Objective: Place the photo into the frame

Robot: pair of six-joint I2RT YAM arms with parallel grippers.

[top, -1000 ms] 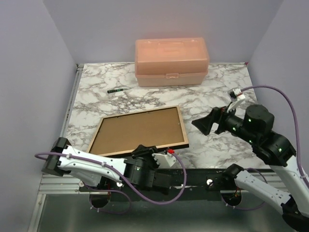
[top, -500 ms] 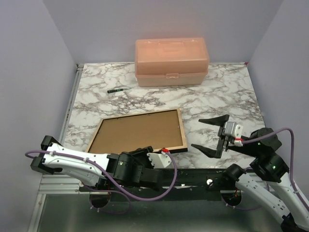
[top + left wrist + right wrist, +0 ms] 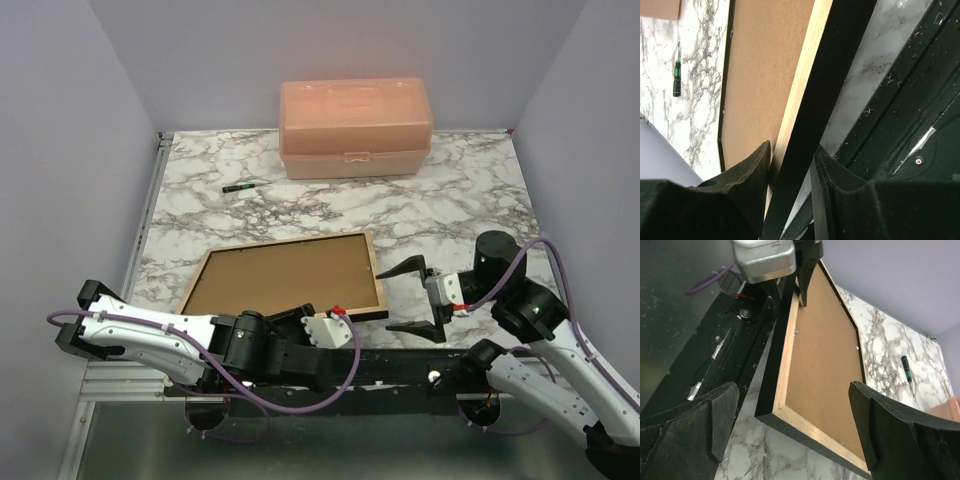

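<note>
The frame (image 3: 377, 268) is held back up above the marble table, light wood rim showing, with the brown fibreboard backing panel (image 3: 285, 272) set in it. My left gripper (image 3: 300, 314) is shut on the frame's near edge; in the left wrist view the black and wood edge (image 3: 805, 100) runs between the closed jaws of this gripper (image 3: 792, 156). My right gripper (image 3: 386, 300) is open and empty, just right of the frame's near right corner; in the right wrist view that corner (image 3: 774, 412) lies between the wide-apart fingers of this gripper (image 3: 797, 420). The photo is hidden.
A pink plastic box (image 3: 355, 127) stands at the back. A small green tool (image 3: 239, 187) lies at the back left, also in the left wrist view (image 3: 676, 78) and the right wrist view (image 3: 906, 369). A black rail (image 3: 400, 365) runs along the near edge.
My right gripper has come down and swung left from mid-air to the frame's near right corner, staying open. My left arm has shifted slightly left, still holding the frame's near edge.
</note>
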